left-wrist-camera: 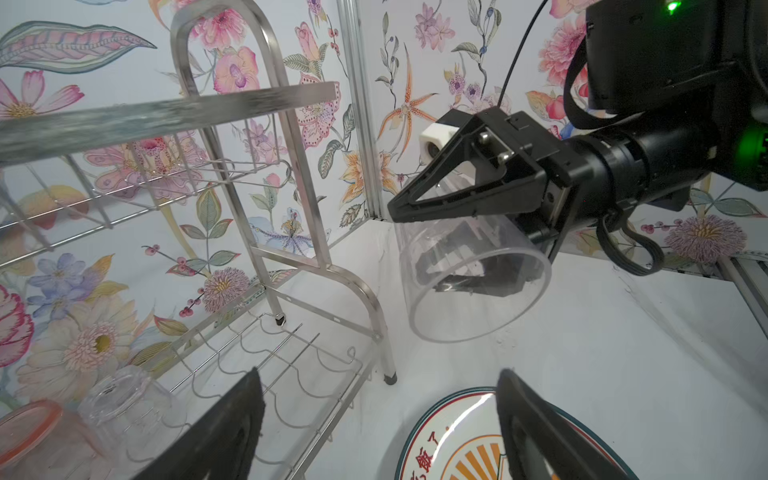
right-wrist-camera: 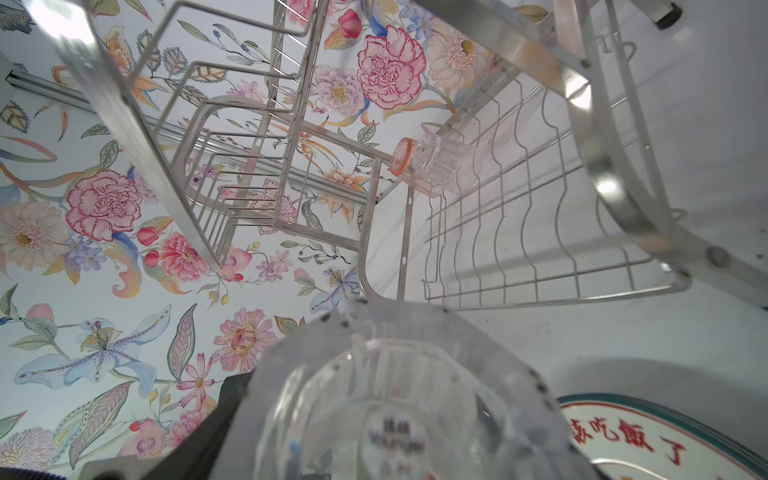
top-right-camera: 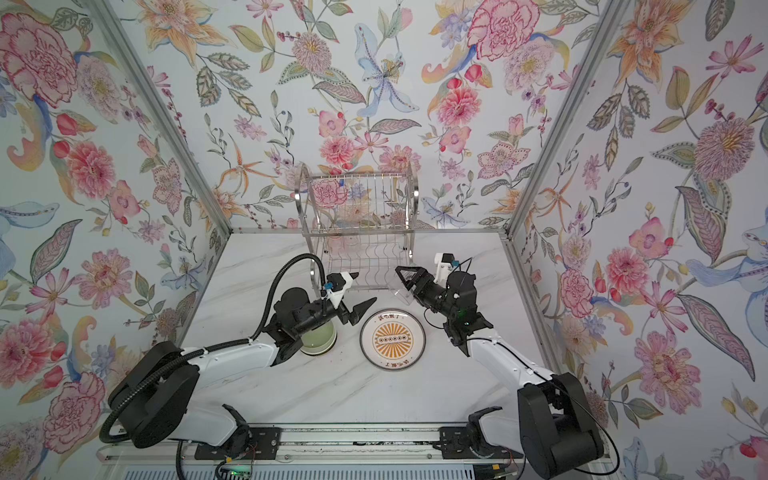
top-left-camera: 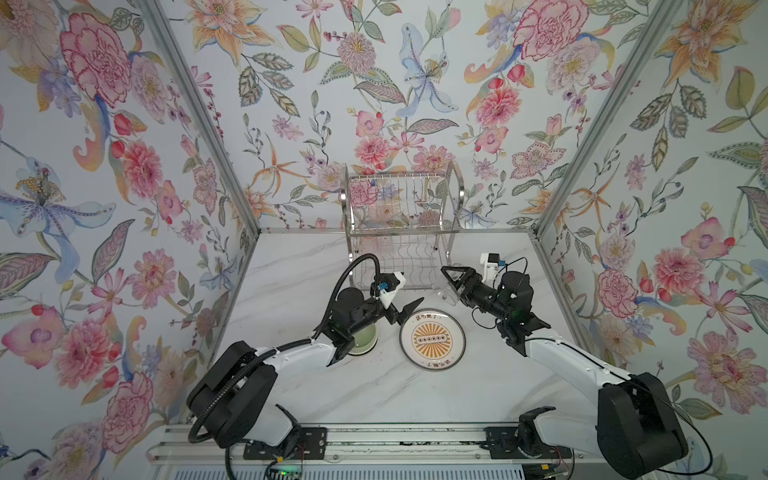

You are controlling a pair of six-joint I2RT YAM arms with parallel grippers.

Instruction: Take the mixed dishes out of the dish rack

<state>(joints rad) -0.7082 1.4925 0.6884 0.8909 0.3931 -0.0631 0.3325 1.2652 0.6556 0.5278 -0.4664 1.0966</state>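
The silver wire dish rack (top-left-camera: 403, 216) (top-right-camera: 357, 208) stands at the back of the table. On its lower tier the left wrist view shows a pink cup (left-wrist-camera: 29, 436) beside a small upturned clear cup (left-wrist-camera: 129, 403); the right wrist view shows the pink cup (right-wrist-camera: 424, 166) too. A sunburst plate (top-left-camera: 432, 338) (top-right-camera: 392, 338) lies flat on the table. A green bowl (top-left-camera: 365, 338) sits partly under the left arm. My left gripper (top-left-camera: 409, 311) (left-wrist-camera: 379, 374) hangs open and empty over the plate's far left edge. My right gripper (top-left-camera: 448, 284) is shut on a clear cup (left-wrist-camera: 473, 282) (right-wrist-camera: 395, 415) near the rack's front right foot.
Flowered walls with metal corner posts (top-left-camera: 199, 112) close in the left, right and back sides. A rail (top-left-camera: 374, 444) with both arm bases runs along the front edge. The rack's arched side frame (left-wrist-camera: 291, 166) stands close to the held cup.
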